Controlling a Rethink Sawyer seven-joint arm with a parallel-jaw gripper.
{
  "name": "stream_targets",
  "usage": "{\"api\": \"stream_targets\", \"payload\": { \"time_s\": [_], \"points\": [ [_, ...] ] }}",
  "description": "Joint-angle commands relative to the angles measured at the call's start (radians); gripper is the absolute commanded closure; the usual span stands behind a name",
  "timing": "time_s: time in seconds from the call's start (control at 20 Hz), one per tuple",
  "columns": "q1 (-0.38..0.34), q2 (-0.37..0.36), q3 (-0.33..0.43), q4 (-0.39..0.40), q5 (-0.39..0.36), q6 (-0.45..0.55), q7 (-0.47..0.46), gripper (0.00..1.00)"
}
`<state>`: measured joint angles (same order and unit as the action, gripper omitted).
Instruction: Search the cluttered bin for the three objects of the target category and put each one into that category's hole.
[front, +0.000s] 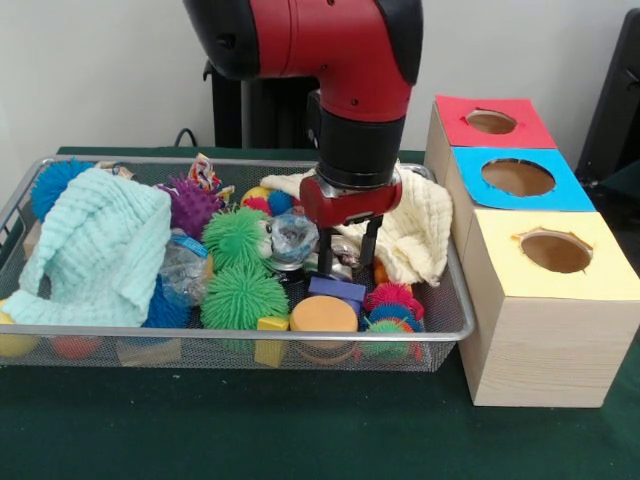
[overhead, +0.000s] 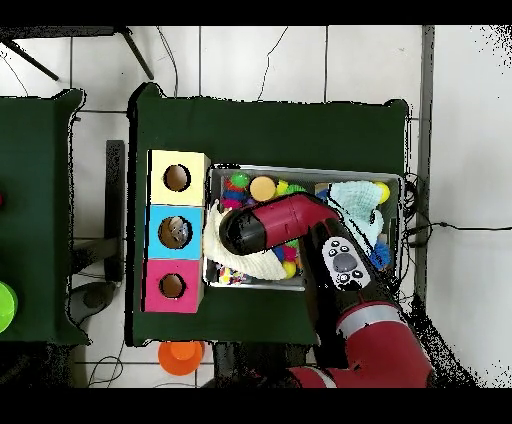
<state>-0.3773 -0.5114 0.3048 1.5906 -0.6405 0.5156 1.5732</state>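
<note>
The wire mesh bin (front: 452, 300) is full of clutter; in the overhead view its rim (overhead: 305, 168) shows and my arm covers its middle. One crushed clear bottle with a blue label (front: 185, 266) lies beside the teal towel. A second crumpled clear bottle (front: 293, 238) lies just left of my gripper in the front view. My gripper (front: 346, 258) is lowered into the bin, pointing down, fingers (front: 369, 246) apart on either side of a clear shiny thing (front: 345, 250). I cannot tell whether they press on it or what it is.
Three wooden boxes stand right of the bin in the front view, with a red-topped hole (front: 490, 121), blue-topped hole (front: 517, 177) and yellow-topped hole (front: 555, 252). In the bin lie a teal towel (front: 100, 245), cream towel (front: 415, 230), green spiky balls (front: 240, 295), a purple block (front: 337, 289) and an orange disc (front: 323, 314).
</note>
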Motion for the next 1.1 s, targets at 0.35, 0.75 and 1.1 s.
{"api": "stream_targets", "payload": {
  "time_s": [0.35,0.75,1.1],
  "points": [
    [0.052,0.061,-0.076,-0.097,-0.032,0.229,-0.027,0.0],
    [0.077,0.005,-0.091,-0.069,-0.024,0.209,0.005,0.0],
    [0.103,-0.055,-0.094,-0.041,0.002,0.235,0.01,0.0]
  ]
}}
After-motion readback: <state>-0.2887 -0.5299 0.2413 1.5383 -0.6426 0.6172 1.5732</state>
